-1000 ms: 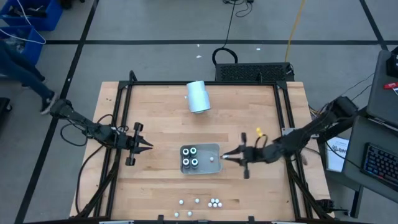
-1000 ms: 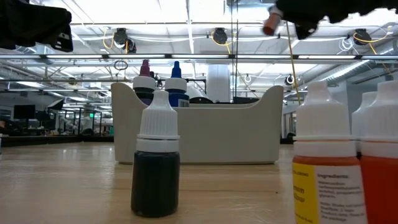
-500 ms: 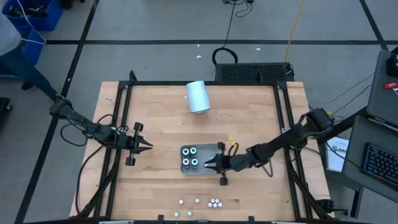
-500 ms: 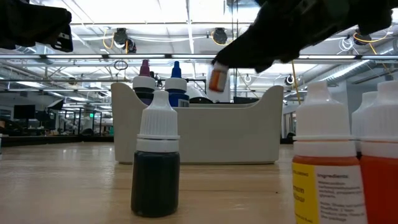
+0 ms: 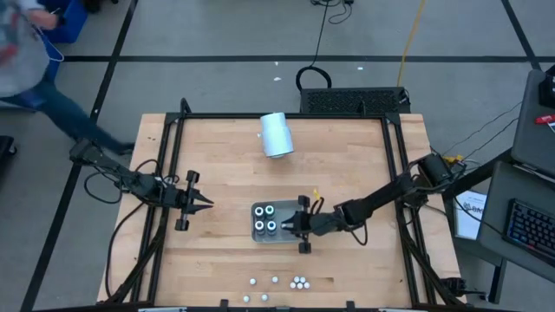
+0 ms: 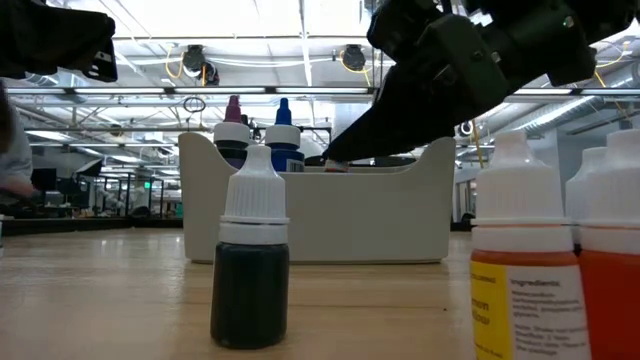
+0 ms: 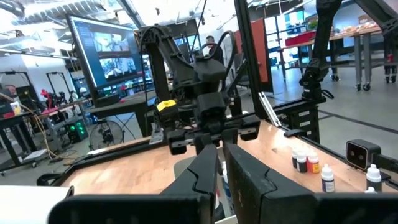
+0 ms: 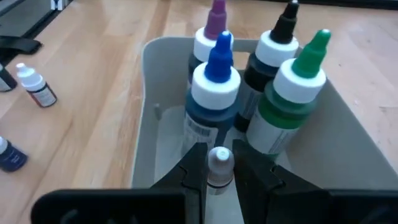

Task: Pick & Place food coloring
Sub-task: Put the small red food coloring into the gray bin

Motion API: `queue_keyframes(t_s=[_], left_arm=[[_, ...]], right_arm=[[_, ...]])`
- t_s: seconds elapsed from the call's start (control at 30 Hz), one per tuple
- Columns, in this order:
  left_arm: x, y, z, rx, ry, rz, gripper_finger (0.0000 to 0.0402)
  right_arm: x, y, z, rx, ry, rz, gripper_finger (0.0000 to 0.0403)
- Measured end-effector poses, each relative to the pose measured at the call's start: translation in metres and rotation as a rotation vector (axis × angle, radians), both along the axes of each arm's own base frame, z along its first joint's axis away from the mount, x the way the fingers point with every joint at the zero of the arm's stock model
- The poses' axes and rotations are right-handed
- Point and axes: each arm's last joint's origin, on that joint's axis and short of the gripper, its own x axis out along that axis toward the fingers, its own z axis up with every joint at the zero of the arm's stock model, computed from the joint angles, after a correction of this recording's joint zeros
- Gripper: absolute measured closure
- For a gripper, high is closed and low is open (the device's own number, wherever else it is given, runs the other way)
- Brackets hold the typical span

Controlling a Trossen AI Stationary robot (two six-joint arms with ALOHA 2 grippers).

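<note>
A: Where is the right pincer (image 5: 295, 224)?
B: Over the open half of the grey tray (image 5: 297, 206), near the middle of the desk (image 5: 347, 156). Its fingers (image 8: 194, 168) pinch a small bottle (image 8: 219, 163) by its white cap, at about the height of the tray's rim.

A: What else stands in the tray?
B: Four larger bottles (image 5: 266, 219), packed at the end away from the pincer. The right wrist view shows their tips: purple (image 8: 216, 14), black (image 8: 288, 14), blue (image 8: 219, 51) and green (image 8: 314, 45). The held bottle hangs just beside the blue one.

A: And the remaining food coloring?
B: A loose row of small bottles (image 5: 298, 282) stands near the desk's front edge, well apart from the tray. In the low view a dark one (image 6: 250, 262) and two orange ones (image 6: 522, 262) rise closest to the camera.

A: The left pincer (image 5: 206, 203)?
B: It hangs over the desk's left side, fingers (image 7: 202, 175) pressed nearly together, holding nothing.

A: Anything else on the desk?
B: A pale cylinder (image 5: 277, 134) lies near the far edge. A person (image 5: 35, 69) passes beyond the left corner.
</note>
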Motion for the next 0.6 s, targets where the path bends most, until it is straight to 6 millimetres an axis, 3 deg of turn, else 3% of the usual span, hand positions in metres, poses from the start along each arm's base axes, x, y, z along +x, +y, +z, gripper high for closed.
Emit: queue_keyframes(t_s=[0.6], left_arm=[[0.0000, 0.0000, 0.0000, 0.001, -0.001, 0.000, 0.0360]], right_arm=[[0.0009, -0.0074, -0.0034, 0.058, 0.048, -0.004, 0.0355]])
